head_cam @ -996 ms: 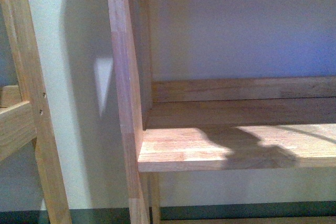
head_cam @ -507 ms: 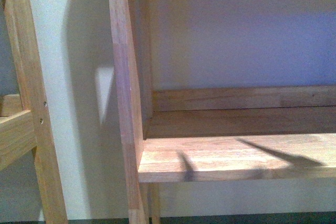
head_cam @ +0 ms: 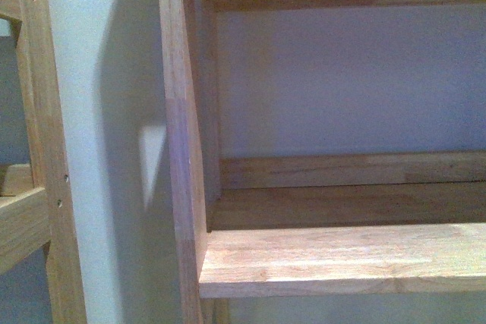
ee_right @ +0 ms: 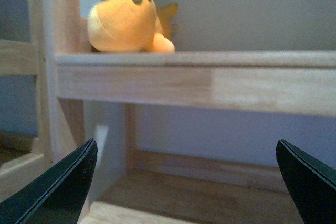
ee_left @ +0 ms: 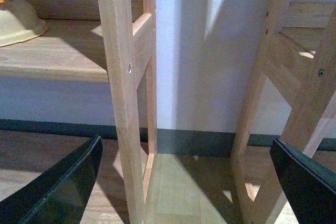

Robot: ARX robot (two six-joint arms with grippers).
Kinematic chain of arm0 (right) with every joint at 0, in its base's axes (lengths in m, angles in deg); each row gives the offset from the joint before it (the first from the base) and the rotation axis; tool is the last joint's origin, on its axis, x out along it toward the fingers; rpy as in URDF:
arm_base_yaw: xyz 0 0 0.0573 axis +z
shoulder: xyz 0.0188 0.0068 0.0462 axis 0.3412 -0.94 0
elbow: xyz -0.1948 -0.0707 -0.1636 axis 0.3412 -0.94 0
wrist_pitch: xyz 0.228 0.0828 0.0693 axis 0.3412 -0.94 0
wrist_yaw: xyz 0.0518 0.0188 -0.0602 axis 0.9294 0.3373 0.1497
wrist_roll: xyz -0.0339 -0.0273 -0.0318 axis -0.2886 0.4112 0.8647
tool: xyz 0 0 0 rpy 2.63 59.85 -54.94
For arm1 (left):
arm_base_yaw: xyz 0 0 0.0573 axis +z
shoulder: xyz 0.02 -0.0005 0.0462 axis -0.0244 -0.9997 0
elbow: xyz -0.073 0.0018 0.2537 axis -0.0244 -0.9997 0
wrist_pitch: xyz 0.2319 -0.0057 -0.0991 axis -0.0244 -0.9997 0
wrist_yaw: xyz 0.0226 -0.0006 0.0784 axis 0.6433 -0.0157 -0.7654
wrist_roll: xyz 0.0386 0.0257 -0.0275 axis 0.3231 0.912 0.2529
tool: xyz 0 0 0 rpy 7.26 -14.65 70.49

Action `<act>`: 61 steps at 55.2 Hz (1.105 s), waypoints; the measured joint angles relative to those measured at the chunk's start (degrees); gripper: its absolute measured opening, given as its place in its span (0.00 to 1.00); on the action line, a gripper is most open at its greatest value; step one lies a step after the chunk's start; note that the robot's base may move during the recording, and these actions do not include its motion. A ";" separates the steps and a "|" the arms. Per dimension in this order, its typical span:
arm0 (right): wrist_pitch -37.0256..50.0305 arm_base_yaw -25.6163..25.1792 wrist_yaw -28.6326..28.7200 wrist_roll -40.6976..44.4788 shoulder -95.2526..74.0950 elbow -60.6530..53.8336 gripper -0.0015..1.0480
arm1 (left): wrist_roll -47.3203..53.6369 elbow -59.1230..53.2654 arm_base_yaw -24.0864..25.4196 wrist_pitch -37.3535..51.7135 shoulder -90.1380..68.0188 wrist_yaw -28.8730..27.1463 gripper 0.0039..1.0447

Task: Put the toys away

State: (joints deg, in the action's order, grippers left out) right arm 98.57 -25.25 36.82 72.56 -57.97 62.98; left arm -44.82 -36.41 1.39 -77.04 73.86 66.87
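- Right gripper (ee_right: 186,182): its 2 dark fingers (ee_right: 58,187) stand wide apart with nothing between them, pointed at a wooden shelf unit (ee_right: 184,80) from below the level of its upper board.
- Left gripper (ee_left: 184,182): its 2 dark fingers (ee_left: 63,187) are likewise spread and empty, aimed at the gap between 2 wooden uprights (ee_left: 121,93) with pale wall and dark skirting behind.
- The plush toy (ee_right: 128,22), orange-yellow with 2 small brown tufts on top, lies on the upper shelf board in the right wrist view, close against the side post and near the back wall; it touches neither gripper.
- The front view shows only a bare shelf board (head_cam: 342,256) inside a wooden frame (head_cam: 178,149), with a 2nd frame at the far left; neither arm nor toy appears there.
- Judgement: the toy looks already stowed, so the step in hand is a clean retreat. Good practice would be to draw both arms straight back with fingers kept apart, clear of the shelf edge and posts, so the plush is not nudged.
- Count: 1 plush toy, 2 grippers, 2 shelf frames; a pale rounded object (ee_left: 18,22) on a shelf in the left wrist view is cut off and cannot be identified.
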 joint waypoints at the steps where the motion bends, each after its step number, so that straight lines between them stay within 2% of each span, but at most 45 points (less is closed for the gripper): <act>1: 0.17 0.28 -0.39 0.31 0.70 -1.36 1.00 | 0.00 0.00 0.00 0.00 0.00 -0.02 0.95; 12: -0.26 2.82 -3.48 2.62 5.44 -10.88 0.98 | 0.02 0.00 0.00 0.00 0.00 0.00 0.95; 17: -13.66 4.61 -7.32 2.56 5.57 -8.35 0.85 | 0.02 0.00 0.00 0.00 0.00 -0.02 0.95; 21: -18.88 4.87 -7.32 2.58 6.58 -9.20 0.76 | 0.02 0.00 0.00 0.00 0.00 -0.02 0.95; 29: -18.93 5.07 -7.76 2.58 8.57 -12.26 0.56 | 0.02 0.00 0.00 0.00 0.00 0.00 0.95; 37: -17.70 5.09 -7.69 2.58 10.78 -15.69 0.31 | 0.02 0.00 0.00 0.00 0.00 0.00 0.95; 45: -17.00 5.09 -7.67 2.60 12.17 -17.94 0.13 | 0.02 0.00 0.00 0.00 0.00 0.00 0.95; 61: -16.15 5.09 -7.67 2.58 14.45 -21.03 0.15 | 0.00 0.00 0.00 0.00 0.00 -0.02 0.95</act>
State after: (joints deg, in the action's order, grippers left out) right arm 82.42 -20.16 29.15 75.14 -43.53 41.96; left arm -44.82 -36.41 1.39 -77.04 73.86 66.85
